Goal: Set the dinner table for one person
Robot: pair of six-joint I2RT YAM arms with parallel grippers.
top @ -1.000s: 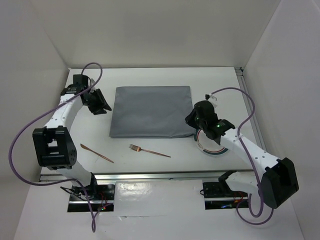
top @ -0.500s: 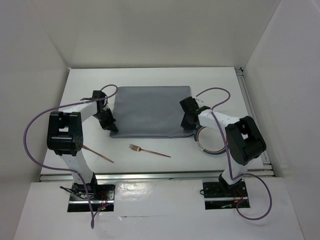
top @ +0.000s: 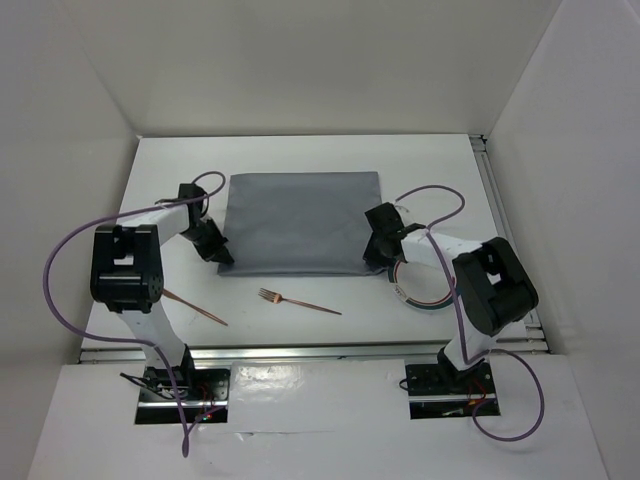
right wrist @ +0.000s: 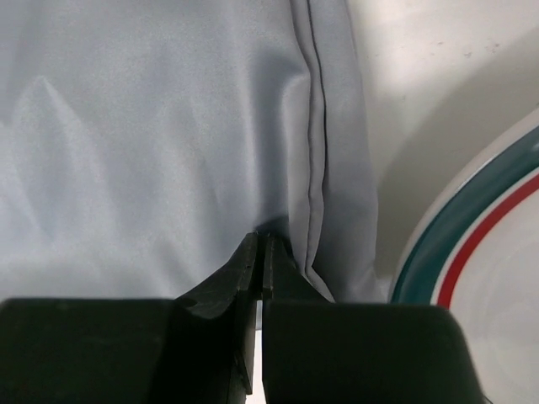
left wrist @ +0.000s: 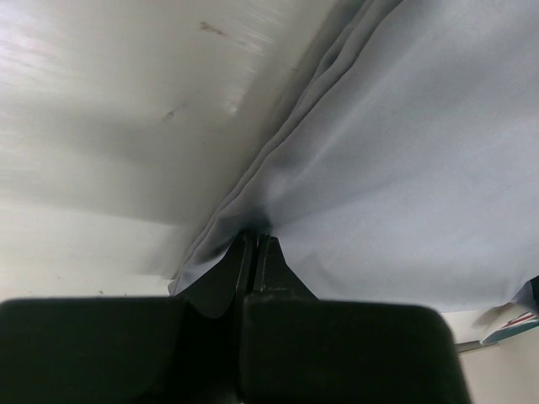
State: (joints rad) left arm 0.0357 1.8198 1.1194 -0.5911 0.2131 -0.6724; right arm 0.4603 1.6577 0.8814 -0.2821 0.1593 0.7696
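Note:
On the white dinner table [top: 300, 150] lies a grey cloth mat [top: 300, 222]. My left gripper [top: 224, 256] is down at the mat's near left corner. In the left wrist view the left gripper [left wrist: 255, 241] is shut on the mat's [left wrist: 404, 168] bunched edge. My right gripper [top: 373, 258] is at the near right corner. In the right wrist view the right gripper [right wrist: 261, 241] is shut on the mat [right wrist: 152, 143] beside its hem. A striped plate [top: 425, 292] sits just right of that corner, partly under the right arm. A copper fork [top: 298, 300] and knife [top: 195, 307] lie near the front.
Aluminium rails run along the near edge [top: 320, 350] and the right edge [top: 503, 210] of the table. White walls enclose the back and sides. The plate's green and red rim [right wrist: 472, 244] lies close to the right fingers.
Both arms have swung in and dropped to the mat's near corners. Both grippers have shut on the cloth. The fork, knife and plate have not moved.

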